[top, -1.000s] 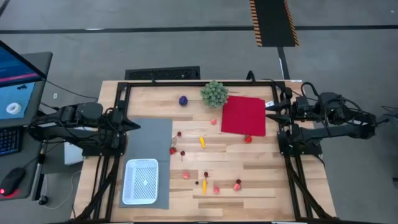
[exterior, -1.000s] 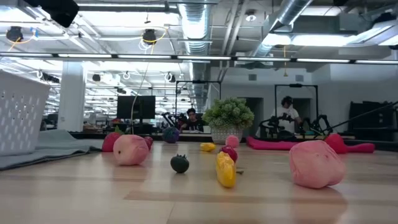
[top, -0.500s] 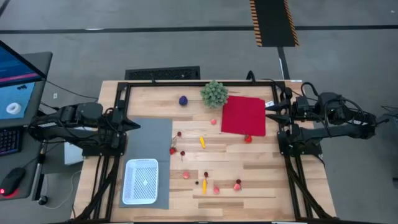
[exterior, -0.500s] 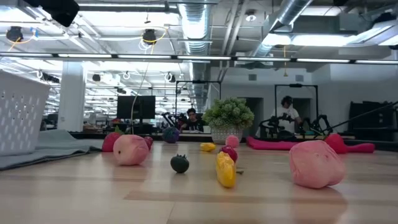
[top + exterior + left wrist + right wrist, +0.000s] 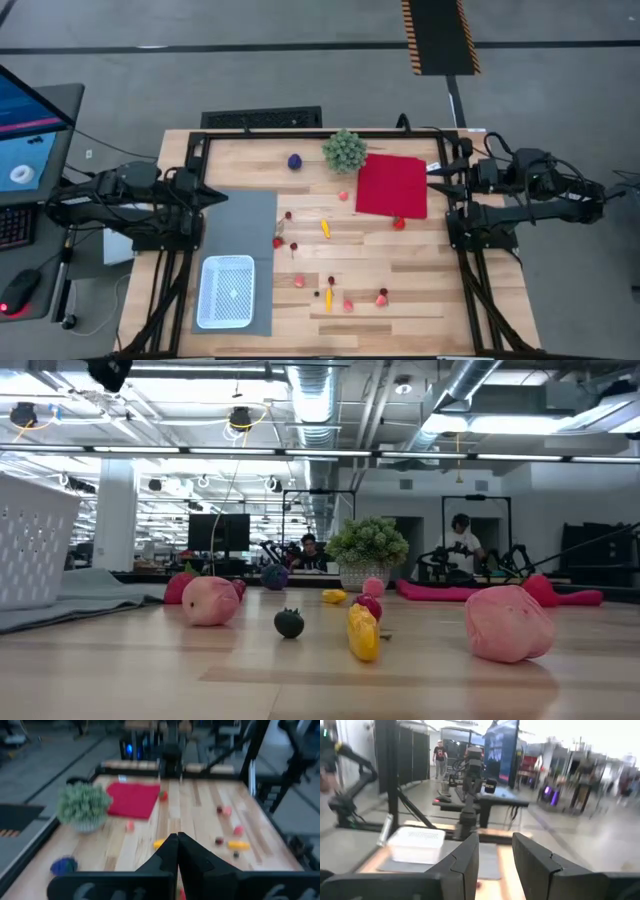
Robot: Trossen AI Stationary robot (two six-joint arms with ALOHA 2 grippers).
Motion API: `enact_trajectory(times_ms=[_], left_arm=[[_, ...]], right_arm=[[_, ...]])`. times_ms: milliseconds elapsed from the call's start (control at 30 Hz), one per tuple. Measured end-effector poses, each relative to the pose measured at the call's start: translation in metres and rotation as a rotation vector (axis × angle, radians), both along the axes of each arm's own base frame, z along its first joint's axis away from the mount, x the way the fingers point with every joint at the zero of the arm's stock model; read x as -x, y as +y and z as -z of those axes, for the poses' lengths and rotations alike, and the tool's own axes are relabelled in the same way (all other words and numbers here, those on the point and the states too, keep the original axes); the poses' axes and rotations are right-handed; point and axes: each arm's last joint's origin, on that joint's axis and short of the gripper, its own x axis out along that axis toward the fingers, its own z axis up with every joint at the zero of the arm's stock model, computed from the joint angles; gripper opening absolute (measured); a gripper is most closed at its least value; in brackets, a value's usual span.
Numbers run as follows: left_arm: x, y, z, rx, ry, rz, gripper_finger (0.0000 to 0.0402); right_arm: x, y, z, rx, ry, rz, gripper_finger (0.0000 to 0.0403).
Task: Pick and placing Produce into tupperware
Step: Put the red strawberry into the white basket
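Observation:
The produce lies scattered on the wooden table: a purple ball point(image 5: 295, 161) near the far edge, a yellow piece point(image 5: 325, 228) in the middle, a red piece point(image 5: 399, 224) at the red cloth's near edge, several small pieces point(image 5: 330, 290) toward the near edge. The white tupperware point(image 5: 226, 292) stands on the grey mat's near part and also shows in the low view point(image 5: 35, 540). My left gripper point(image 5: 218, 197) is shut, above the mat's far left corner. My right gripper point(image 5: 432, 178) is open at the table's right edge beside the cloth. Neither holds anything.
A green bushy plant point(image 5: 344, 150) stands at the far edge, next to the red cloth point(image 5: 392, 185). The grey mat point(image 5: 250, 225) covers the table's left part. A black frame point(image 5: 300, 132) rims the table. People and other arms show in the room behind.
My left arm has shifted a little toward the table's far edge and middle; its dark part at the top of the low view has drawn upward. Its fingers stay shut. The produce and the tupperware have not moved.

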Motion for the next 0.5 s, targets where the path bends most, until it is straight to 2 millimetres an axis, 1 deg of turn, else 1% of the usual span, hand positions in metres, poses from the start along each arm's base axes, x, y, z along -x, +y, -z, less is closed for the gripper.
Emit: enact_trajectory(times_ms=[67,200,367,500], left_arm=[[-0.0008,0.0000,-0.0042,0.021,-0.045,-0.005,0.0000],[-0.0019,0.0000,-0.0102,0.069,-0.110,-0.013,0.0000],[-0.0020,0.0000,-0.0118,0.109,-0.128,-0.019,0.0000],[-0.0020,0.0005,-0.0117,0.187,-0.131,-0.050,0.0000]], right_arm=[[0.0000,0.0000,-0.0002,0.038,-0.001,0.001,0.0143],[0.0000,0.0000,-0.0001,0.043,0.000,0.001,0.0143],[0.0001,0.0000,-0.0019,0.042,-0.019,0.001,0.0143],[0.0003,0.0001,-0.0068,-0.010,-0.070,-0.004,0.0143]])
